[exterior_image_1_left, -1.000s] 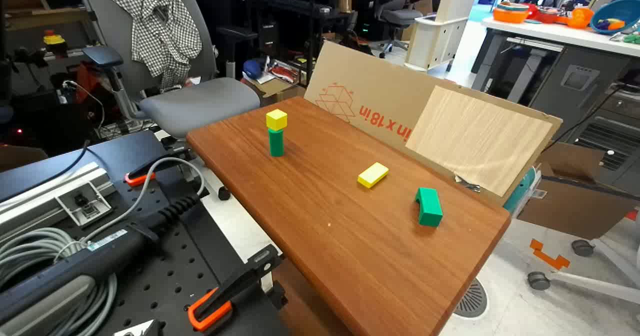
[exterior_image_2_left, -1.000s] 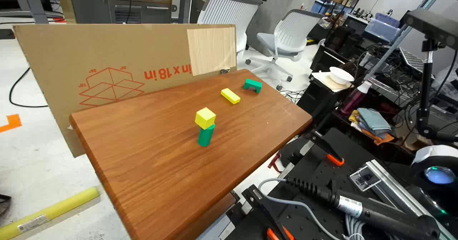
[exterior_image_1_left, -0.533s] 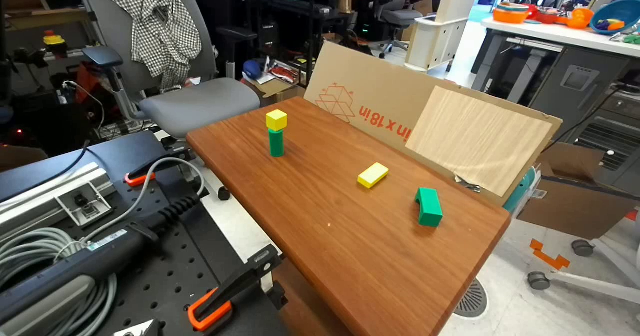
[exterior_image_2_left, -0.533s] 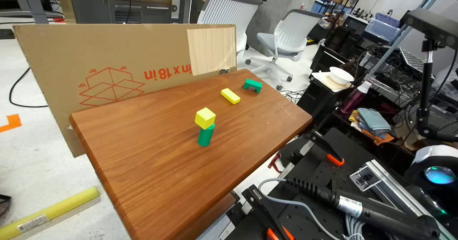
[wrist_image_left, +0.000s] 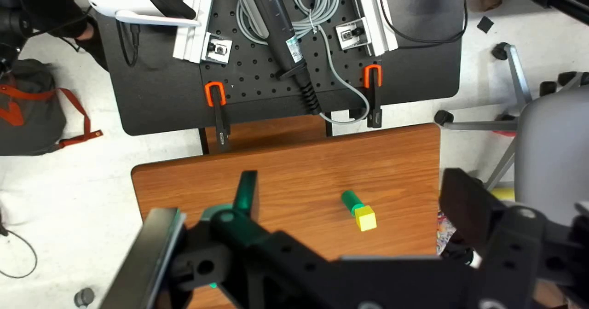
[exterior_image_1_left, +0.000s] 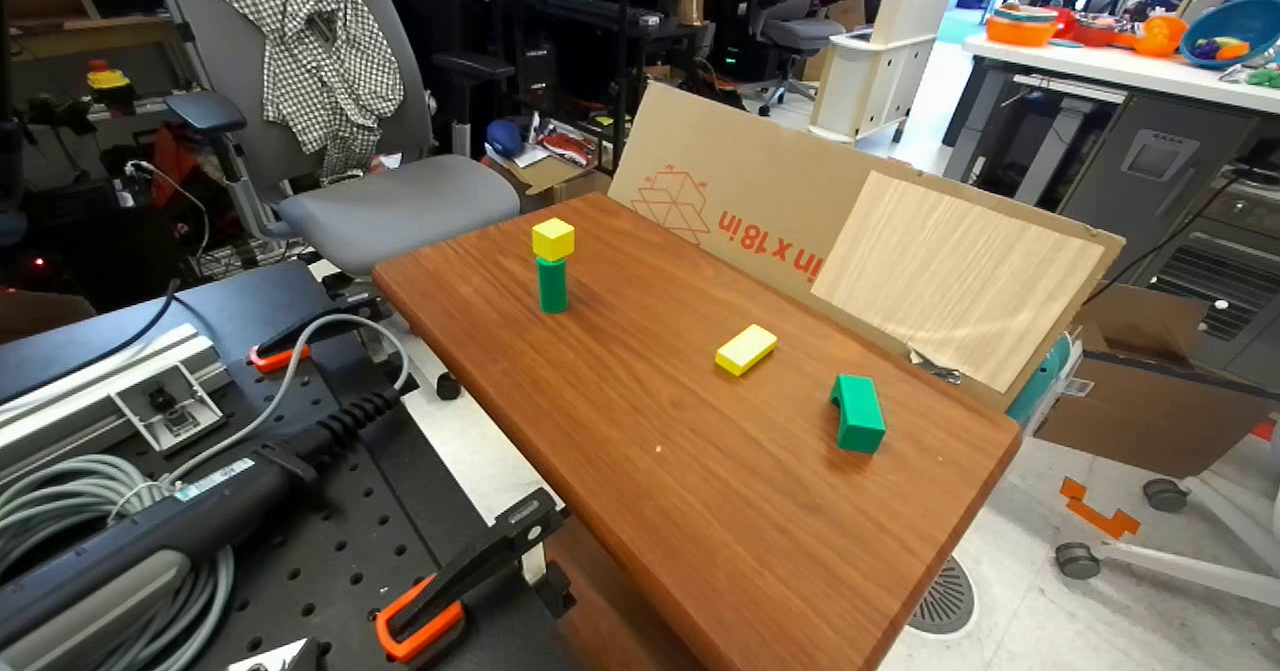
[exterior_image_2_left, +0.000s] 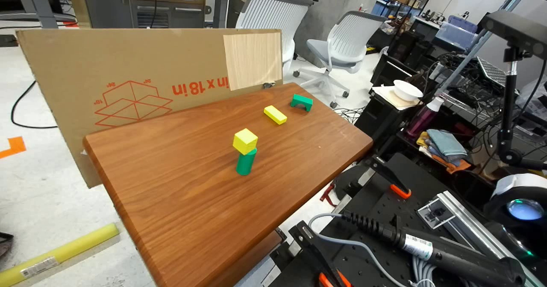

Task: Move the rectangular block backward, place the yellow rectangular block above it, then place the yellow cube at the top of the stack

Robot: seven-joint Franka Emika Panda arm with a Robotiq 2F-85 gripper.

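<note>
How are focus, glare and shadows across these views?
Wrist view: the gripper is dark and soft, the yellow cube crisper; in an exterior view: far floor washed out, faint shadow or reflection below the green arched block; both exterior views: no obvious motion blur.

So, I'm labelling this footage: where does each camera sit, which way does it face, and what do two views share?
In an exterior view: high, facing slantwise down across the wooden table to the cardboard panel; black bench lower left; no robot part recognisable.
In an exterior view: high, nearer the green cylinder, facing the panel; bench lower right; white rounded part may be the robot's.
Wrist view: over the table, facing steeply down; open gripper at bottom.
Shared by both exterior views: yellow cube atop that cylinder, yellow rectangular block.
</note>
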